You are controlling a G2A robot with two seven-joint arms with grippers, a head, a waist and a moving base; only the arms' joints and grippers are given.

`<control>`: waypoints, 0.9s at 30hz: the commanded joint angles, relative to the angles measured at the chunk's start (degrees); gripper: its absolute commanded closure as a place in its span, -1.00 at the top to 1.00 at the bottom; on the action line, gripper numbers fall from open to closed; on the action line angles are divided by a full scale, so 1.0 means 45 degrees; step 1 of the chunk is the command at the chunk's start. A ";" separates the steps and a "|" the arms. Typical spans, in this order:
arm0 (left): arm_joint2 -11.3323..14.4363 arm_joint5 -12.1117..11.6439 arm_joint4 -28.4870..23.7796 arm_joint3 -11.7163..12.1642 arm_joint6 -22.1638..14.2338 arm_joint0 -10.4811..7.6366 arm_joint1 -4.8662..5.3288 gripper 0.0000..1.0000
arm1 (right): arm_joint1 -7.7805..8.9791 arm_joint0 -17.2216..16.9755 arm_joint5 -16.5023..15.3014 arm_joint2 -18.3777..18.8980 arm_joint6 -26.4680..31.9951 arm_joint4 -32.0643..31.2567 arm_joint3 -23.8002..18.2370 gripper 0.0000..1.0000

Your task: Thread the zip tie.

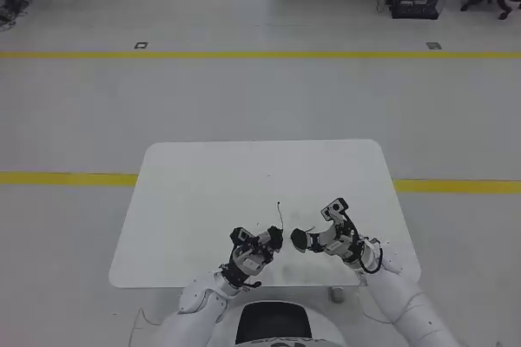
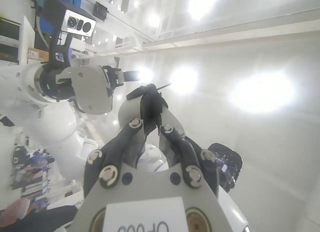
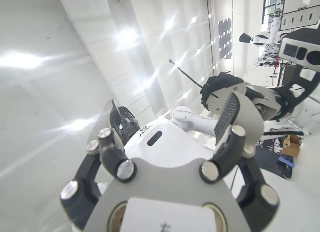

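A thin black zip tie (image 3: 186,75) is pinched near one end by my left gripper (image 2: 150,94), which is shut on it. The strap sticks out from the fingertips, its small square head at the free end. In the top view the zip tie (image 1: 280,213) rises from the left gripper (image 1: 274,239) above the white table's (image 1: 200,191) front part. My right gripper (image 3: 172,118) is open, with nothing between its ribbed pads (image 3: 226,115). It faces the left gripper from a short way off (image 1: 302,238), not touching the strap.
Both arms hover over the front middle of the table. The tabletop beyond them lies bare out to its far edge (image 1: 260,142). Yellow floor lines (image 1: 61,179) run past the table's sides.
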 commanded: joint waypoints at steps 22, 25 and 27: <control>0.0132 0.0000 -0.3346 0.1637 -0.2048 -0.0376 -0.1381 -1.00 | -0.0715 -0.0022 0.1073 -0.1375 0.0000 0.2992 0.0422 0.72; 0.0041 0.0000 -0.3369 0.1852 -0.2250 -0.0440 -0.1582 -1.00 | -0.0769 0.0034 0.1093 -0.1560 0.0000 0.2946 0.0501 0.56; -0.0064 0.0000 -0.3330 0.1954 -0.2345 -0.0457 -0.1706 -1.00 | -0.0797 0.0082 0.1089 -0.1645 0.0000 0.2923 0.0581 0.44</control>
